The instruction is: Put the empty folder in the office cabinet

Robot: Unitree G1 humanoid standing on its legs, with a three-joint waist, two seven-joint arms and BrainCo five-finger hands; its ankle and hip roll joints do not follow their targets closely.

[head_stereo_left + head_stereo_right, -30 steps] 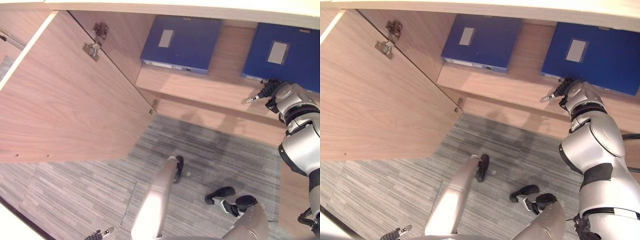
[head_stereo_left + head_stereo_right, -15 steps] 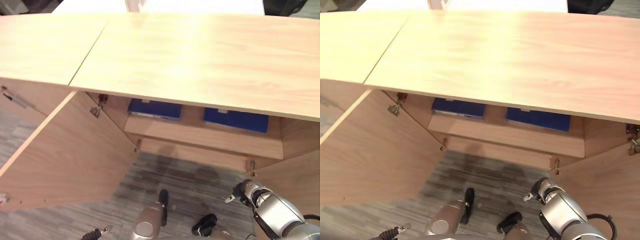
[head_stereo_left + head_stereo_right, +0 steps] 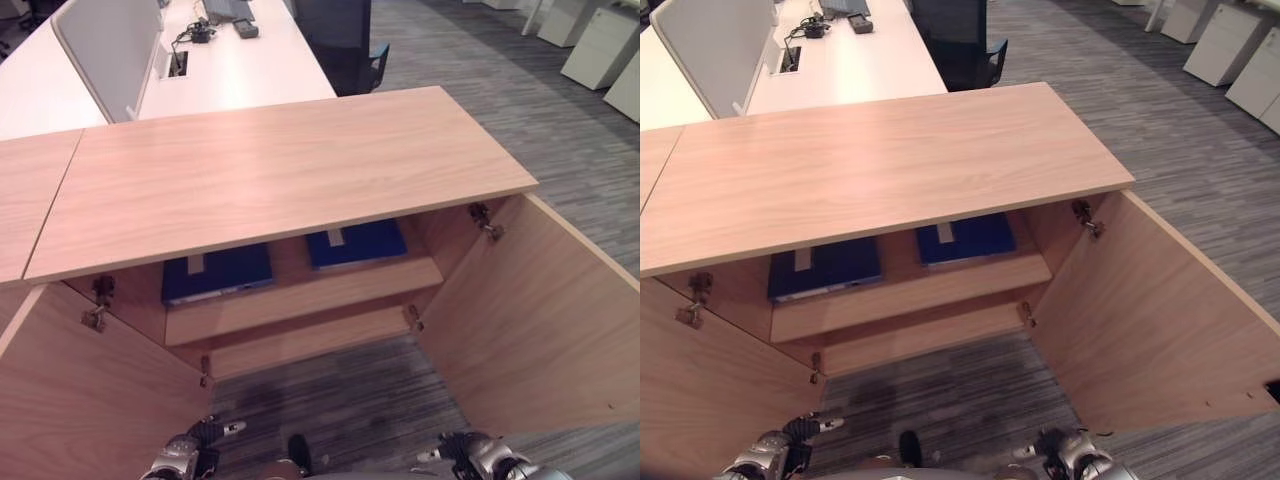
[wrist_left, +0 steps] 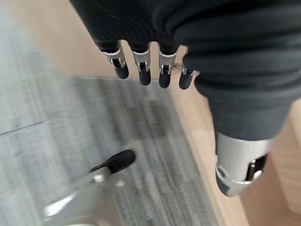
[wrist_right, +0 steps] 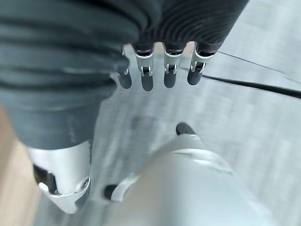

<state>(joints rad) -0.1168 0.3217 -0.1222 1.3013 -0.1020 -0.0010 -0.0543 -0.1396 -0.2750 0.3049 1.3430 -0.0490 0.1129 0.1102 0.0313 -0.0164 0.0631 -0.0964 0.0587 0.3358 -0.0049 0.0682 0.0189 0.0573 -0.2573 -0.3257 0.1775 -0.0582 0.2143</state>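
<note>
The 2 blue folders lie flat on the shelf inside the open office cabinet (image 3: 300,170): the left folder (image 3: 218,273) and the right folder (image 3: 357,243), side by side and a little apart, under the wooden top. Both doors stand open. Which one is the empty folder cannot be told from here.

An empty folder of this kind is probably light and stiff, with smooth covers that may slip. A good place to hold it would be the spine or a long edge, with the thumb on one face and the fingers on the other.

The left hand (image 4: 146,70) hangs low above the carpet with its fingers straight and relaxed, holding nothing. The right hand (image 5: 160,70) is the same: fingers loose, touching nothing.
</note>
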